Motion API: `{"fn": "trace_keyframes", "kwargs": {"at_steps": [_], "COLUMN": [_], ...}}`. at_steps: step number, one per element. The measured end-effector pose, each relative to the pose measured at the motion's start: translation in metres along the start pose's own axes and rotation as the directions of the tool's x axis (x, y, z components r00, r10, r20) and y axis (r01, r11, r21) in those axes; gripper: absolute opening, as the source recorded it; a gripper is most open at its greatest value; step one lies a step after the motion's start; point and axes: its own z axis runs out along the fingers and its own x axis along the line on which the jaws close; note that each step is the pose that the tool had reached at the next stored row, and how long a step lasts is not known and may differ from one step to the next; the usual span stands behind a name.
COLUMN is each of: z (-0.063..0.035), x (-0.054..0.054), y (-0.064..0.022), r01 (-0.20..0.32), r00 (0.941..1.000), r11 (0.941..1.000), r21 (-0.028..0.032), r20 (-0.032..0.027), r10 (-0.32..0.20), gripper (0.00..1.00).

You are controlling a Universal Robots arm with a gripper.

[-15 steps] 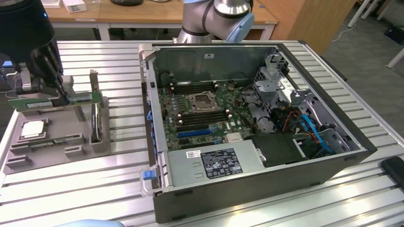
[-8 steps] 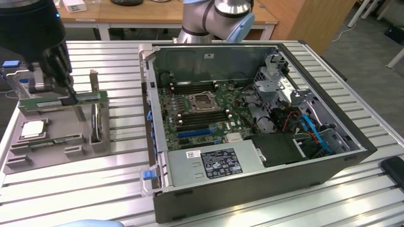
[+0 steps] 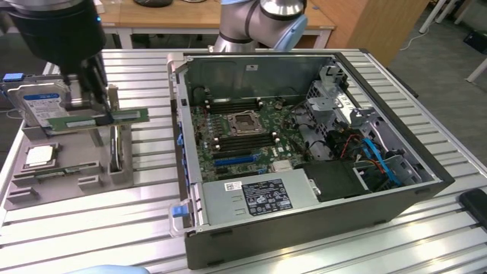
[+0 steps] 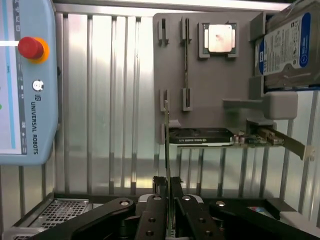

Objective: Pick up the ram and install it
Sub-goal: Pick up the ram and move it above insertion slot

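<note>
My gripper point(image 3: 90, 105) sits in the upper left of the exterior view, pinched on the ram point(image 3: 125, 117). The stick lies level over the grey tray point(image 3: 68, 191), just beside the hard drive point(image 3: 42, 98). The wrist view shows the ram point(image 4: 167, 145) edge-on between the fingers point(image 4: 155, 210). I judge it light and stiff, but thin and fragile. The flat faces near mid-length are the place to squeeze, gently and away from the contact edge, since an off-centre hold could let it pivot.

Robotics lab: slatted metal bench point(image 3: 91, 228), opened computer tower point(image 3: 304, 237), robot teach pendant point(image 4: 30, 100).
</note>
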Motion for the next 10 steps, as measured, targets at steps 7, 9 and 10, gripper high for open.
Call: {"fn": "trace_keyframes", "kwargs": {"at_steps": [7,9,10], "z": [0.0003,0.0003,0.0003], "x": [0.0,0.001,0.001], "y": [-0.0268,-0.0338,-0.0374], "r01": [0.0,0.0,0.0], "r00": [1.0,1.0,1.0], "r11": [1.0,1.0,1.0], "r21": [0.0002,0.0001,0.0], "r20": [0.0017,0.0023,0.0024], "r10": [0.0,0.0,0.0], "gripper": [0.14,0.14,0.14]}}
